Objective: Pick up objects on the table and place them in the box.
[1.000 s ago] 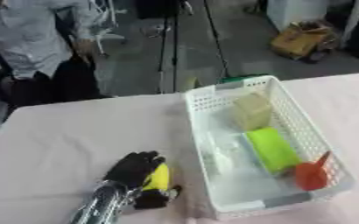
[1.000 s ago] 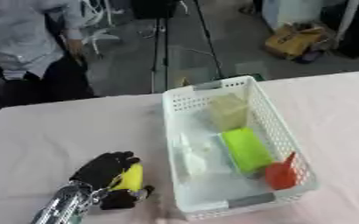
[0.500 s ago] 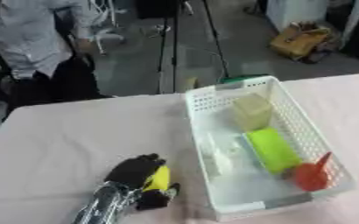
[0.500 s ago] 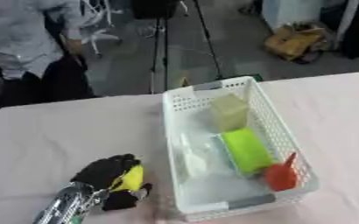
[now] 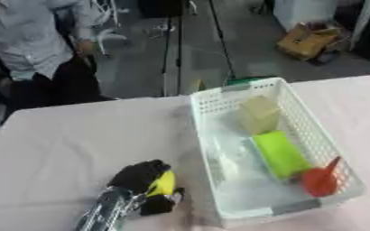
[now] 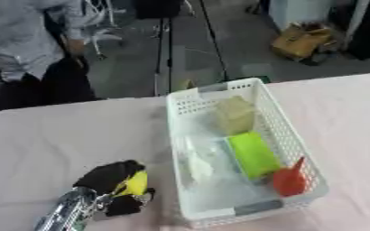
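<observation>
Left hand [image 5: 145,187] is curling around a yellow object [image 5: 164,183], with the white basket [image 5: 205,103] lying just to its right.

A workshop or robotics lab. A table with a pale pink cloth [image 5: 70,144] stands on a grey concrete floor [image 5: 141,67], with a black tripod [image 5: 180,49] and an open cardboard box [image 5: 308,40] on the floor beyond it.

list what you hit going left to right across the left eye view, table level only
left hand curled round a yellow object → white basket → lime green block → red object
</observation>
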Tool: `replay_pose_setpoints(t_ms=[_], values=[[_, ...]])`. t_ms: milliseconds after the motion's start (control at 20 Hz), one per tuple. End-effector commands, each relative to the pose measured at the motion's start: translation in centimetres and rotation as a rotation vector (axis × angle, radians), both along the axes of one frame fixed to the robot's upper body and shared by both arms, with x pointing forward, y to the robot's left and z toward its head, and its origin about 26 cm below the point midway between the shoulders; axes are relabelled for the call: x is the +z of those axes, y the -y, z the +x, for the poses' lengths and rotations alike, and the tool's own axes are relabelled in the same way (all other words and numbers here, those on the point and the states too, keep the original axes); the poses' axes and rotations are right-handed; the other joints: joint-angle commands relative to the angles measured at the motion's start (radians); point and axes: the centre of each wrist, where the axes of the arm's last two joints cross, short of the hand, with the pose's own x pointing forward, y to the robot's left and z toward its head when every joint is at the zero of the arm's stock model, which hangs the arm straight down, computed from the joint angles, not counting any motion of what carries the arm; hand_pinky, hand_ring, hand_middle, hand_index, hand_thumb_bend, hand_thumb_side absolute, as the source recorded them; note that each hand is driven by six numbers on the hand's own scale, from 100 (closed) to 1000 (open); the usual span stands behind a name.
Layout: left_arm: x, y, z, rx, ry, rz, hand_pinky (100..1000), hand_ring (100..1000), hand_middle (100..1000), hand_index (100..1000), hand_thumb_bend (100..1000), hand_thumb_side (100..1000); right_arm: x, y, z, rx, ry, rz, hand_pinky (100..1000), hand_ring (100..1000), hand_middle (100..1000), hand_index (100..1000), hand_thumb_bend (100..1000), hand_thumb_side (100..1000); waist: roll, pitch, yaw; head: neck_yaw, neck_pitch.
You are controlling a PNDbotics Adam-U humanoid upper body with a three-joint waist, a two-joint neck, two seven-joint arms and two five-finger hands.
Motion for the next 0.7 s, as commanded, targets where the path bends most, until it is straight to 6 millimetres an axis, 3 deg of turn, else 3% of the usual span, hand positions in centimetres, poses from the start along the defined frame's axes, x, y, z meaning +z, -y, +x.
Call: replay_pose_setpoints(t_ms=[50, 150, 200, 700], values=[[0.91, -0.18, 0.14, 0.003, 0.019, -0.001, 525, 919, 936, 1000, 345, 1000, 0.84, -0.12, -0.19, 0.004, 0.034, -0.013, 917, 868, 690, 781, 100, 1000, -0.01, -0.016, 0.0, 0.002, -0.012], [0.86, -0.22, 0.16, 0.003, 0.013, 0.009, 509, 920, 934, 1000, 364, 976, 0.86, -0.1, -0.2, 0.003, 0.036, -0.011, 917, 869, 690, 781, 100, 1000, -0.01, -0.016, -0.001, 0.002, -0.012], [0.88, -0.23, 0.17, 0.002, 0.011, 0.015, 503, 917, 934, 1000, 416, 937, 0.88, -0.1, -0.2, 0.003, 0.038, -0.01, 918, 869, 689, 780, 100, 1000, -0.01, -0.017, 0.0, 0.002, -0.012], [1.29, -0.33, 0.14, -0.008, 0.007, 0.046, 459, 899, 907, 1000, 389, 764, 0.97, -0.09, -0.18, 0.003, 0.043, -0.003, 918, 868, 686, 777, 100, 1000, -0.01, -0.016, 0.002, 0.0, -0.014]])
